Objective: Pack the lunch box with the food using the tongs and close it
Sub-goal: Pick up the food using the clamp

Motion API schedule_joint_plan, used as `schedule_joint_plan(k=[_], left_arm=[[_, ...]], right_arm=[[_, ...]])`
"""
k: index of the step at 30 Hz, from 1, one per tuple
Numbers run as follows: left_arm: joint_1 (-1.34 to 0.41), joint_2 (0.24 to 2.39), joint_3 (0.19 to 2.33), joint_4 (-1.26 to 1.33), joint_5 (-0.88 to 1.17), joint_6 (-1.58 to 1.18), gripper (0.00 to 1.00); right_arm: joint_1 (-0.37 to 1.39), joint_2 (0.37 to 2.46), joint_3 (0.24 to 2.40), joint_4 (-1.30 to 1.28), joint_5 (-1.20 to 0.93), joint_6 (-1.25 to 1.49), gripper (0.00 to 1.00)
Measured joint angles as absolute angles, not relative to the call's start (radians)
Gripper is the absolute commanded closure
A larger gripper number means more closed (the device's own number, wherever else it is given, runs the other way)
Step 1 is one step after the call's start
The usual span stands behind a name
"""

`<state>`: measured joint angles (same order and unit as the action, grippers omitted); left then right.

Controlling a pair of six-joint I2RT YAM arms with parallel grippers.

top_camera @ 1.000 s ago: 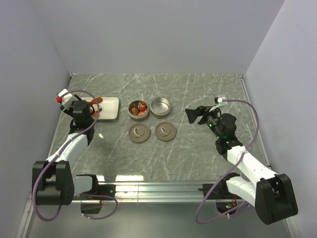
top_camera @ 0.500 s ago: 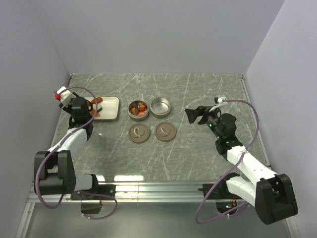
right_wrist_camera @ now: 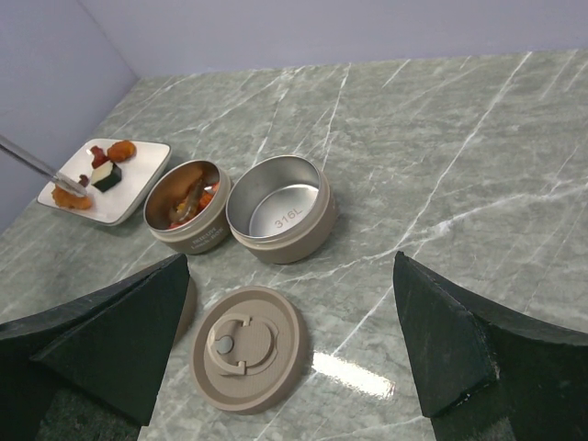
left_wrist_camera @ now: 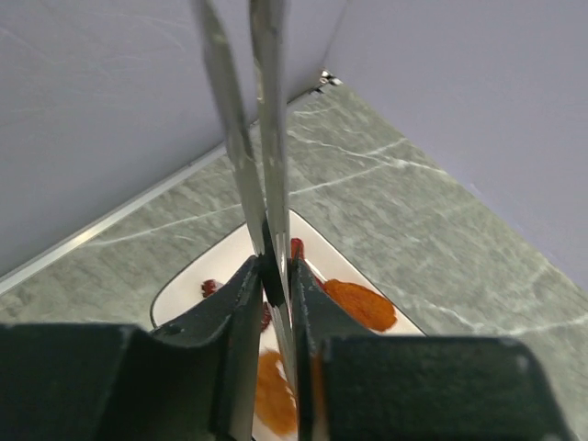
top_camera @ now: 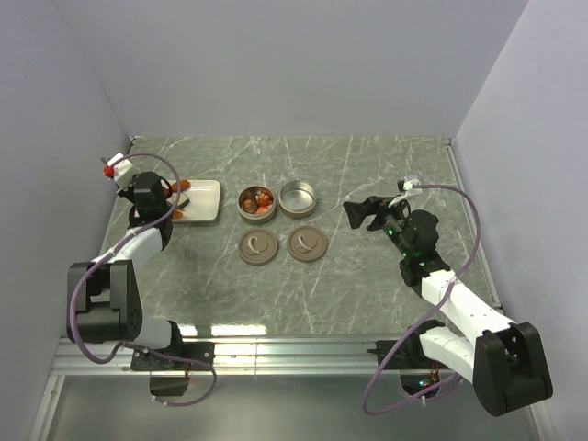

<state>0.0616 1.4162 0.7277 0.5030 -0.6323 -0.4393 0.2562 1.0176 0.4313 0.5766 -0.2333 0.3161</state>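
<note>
We see left hand (left_wrist_camera: pixel 274 292) clenched on tongs (left_wrist_camera: pixel 265 138), arm stretched to 10 o'clock over plate (top_camera: pixel 207 195); right hand (top_camera: pixel 362 213) splayed wide at 3 o'clock.

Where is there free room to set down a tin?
Free: the stretch between the lids and the arm bases, and the strip behind the tins to the wall. Crowded: plate, tins and lids, with the left gripper holding tongs over the plate.

I could see only one end of the tongs (left_wrist_camera: pixel 269 92): 1 ran off the top edge, 1 reached over the plate past my left gripper's (left_wrist_camera: pixel 274 271) fingers (left_wrist_camera: pixel 230 317).
</note>
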Motion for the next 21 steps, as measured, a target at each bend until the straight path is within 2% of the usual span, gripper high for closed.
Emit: schedule_joint_plan(k=[6, 11, 14, 15, 18, 21], left_arm=[[0.044, 1.352, 0.723, 0.471, -0.601, -0.419, 0.84], [0.031, 1.313, 0.723, 0.466, -0.599, -0.399, 0.81], [0.019, 1.312, 0.723, 0.465, -0.603, -0.379, 0.71], [0.009, 1.312, 0.723, 0.464, -0.611, -0.375, 0.65], [-0.019, 1.303, 0.722, 0.461, -0.636, -0.359, 0.59], [-0.029, 1.281, 0.715, 0.458, -0.66, -0.353, 0.57]], right_arm=[[0.255, 1.018, 0.431, 0.577, -0.233, 0.316, 0.01], [0.255, 1.018, 0.431, 0.577, -0.233, 0.316, 0.01], [0.255, 1.018, 0.431, 0.577, -0.232, 0.316, 0.01], [0.255, 1.018, 0.431, 0.576, -0.232, 0.316, 0.01], [0.255, 1.018, 0.431, 0.577, -0.231, 0.316, 0.01], [0.255, 1.018, 0.431, 0.577, -0.231, 0.316, 0.01]])
